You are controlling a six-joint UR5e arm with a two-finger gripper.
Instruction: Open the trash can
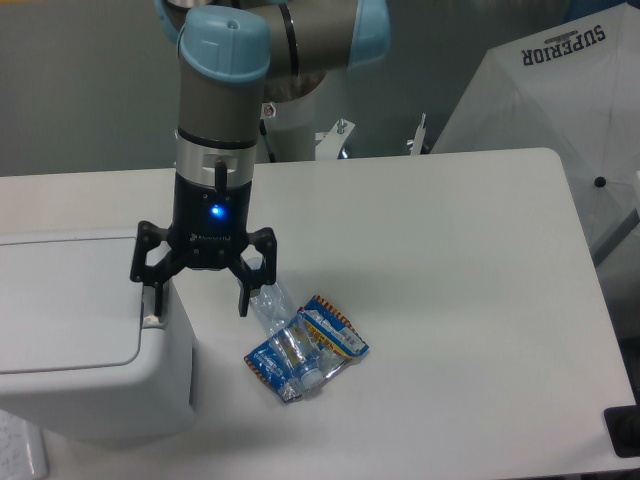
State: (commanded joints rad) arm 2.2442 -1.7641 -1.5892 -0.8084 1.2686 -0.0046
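White table (pixel 450 280): trash can (pixel 80 340) lower-left, under spread-jawed gripper (pixel 197 295), lid down.

A single fixed camera looks down at an angle from the front of the white surface (pixel 450 300), fairly close, facing the arm (pixel 215 130) and the grey wall behind.

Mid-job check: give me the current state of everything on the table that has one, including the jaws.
trash can: lid down, shut, flat on top.
gripper: jaws spread open, holding nothing, one finger at the lid's right edge, the other beyond the can's side.
plastic bottle: lying on its side on the table, looks empty, cap on.
snack wrappers: lying partly under the bottle.
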